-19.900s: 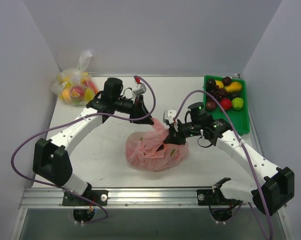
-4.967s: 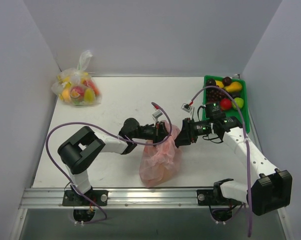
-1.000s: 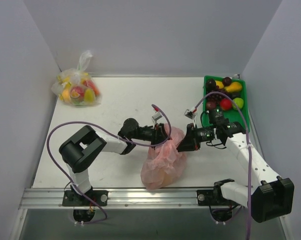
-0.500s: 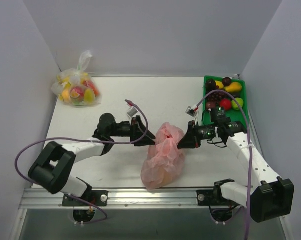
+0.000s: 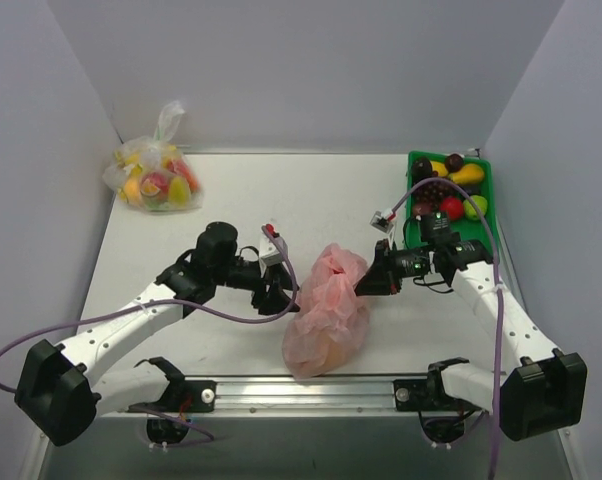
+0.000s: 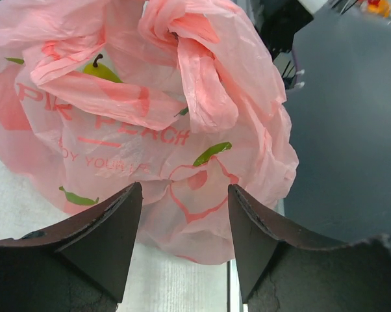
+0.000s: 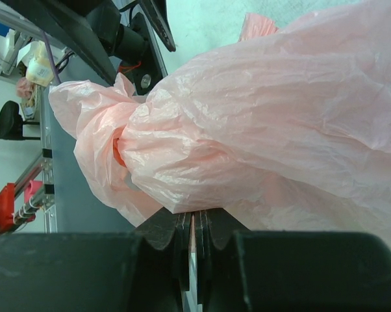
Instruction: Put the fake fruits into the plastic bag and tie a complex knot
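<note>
Lying near-to-far, the plastic bag [image 5: 326, 325] has its bunched top pinched by the right gripper [image 5: 362, 288]; left gripper [image 5: 279, 299] gapes empty.

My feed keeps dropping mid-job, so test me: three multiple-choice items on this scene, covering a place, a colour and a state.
1. Where is the green tray? A far right of the table; B far left corner; C between the arm bases.
2. What colour is the bag the right gripper pinches? A clear; B pink; C blue.
3. How is the left gripper? A shut on the bag; B open beside the bag; C holding fruit.
Answers: A, it sits at the far right edge; B, pink plastic is clamped in it; B, jaws apart, gripping nothing.
</note>
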{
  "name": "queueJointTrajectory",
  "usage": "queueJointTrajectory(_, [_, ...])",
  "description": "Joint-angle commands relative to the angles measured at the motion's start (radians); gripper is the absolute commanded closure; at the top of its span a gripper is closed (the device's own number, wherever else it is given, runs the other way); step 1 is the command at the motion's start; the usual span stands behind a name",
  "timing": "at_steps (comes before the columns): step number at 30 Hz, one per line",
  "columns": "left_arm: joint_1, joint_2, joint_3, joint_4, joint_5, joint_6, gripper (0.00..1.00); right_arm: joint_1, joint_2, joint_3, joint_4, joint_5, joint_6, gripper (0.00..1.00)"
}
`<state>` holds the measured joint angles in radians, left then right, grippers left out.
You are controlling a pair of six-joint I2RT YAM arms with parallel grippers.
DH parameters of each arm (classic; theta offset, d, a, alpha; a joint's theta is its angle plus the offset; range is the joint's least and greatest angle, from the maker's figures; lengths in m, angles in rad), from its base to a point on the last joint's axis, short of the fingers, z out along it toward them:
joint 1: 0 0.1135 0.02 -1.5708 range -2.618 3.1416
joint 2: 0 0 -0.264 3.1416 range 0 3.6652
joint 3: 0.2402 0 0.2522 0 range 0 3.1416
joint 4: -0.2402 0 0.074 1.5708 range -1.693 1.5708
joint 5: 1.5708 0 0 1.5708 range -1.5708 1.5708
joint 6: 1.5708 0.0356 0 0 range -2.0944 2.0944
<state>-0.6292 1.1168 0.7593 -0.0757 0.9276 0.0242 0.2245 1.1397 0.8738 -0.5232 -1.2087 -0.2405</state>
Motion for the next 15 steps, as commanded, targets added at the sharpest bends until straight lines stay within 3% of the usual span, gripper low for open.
queueJointTrajectory(1, [-0.046, 0.011, 0.074, -0.125, -0.15, 0.152, 0.35, 0.013, 0.006, 0.048, -0.006, 0.0, -0.02, 1.0])
queueJointTrajectory(10, [-0.138, 0.046, 0.127, -0.091, -0.262, 0.19, 0.39, 0.029, 0.023, 0.062, -0.008, -0.002, -0.033, 1.0])
queueJointTrajectory(15, [-0.148, 0.048, 0.133, -0.056, -0.217, 0.195, 0.37, 0.03, 0.031, 0.068, -0.009, 0.006, -0.034, 1.0])
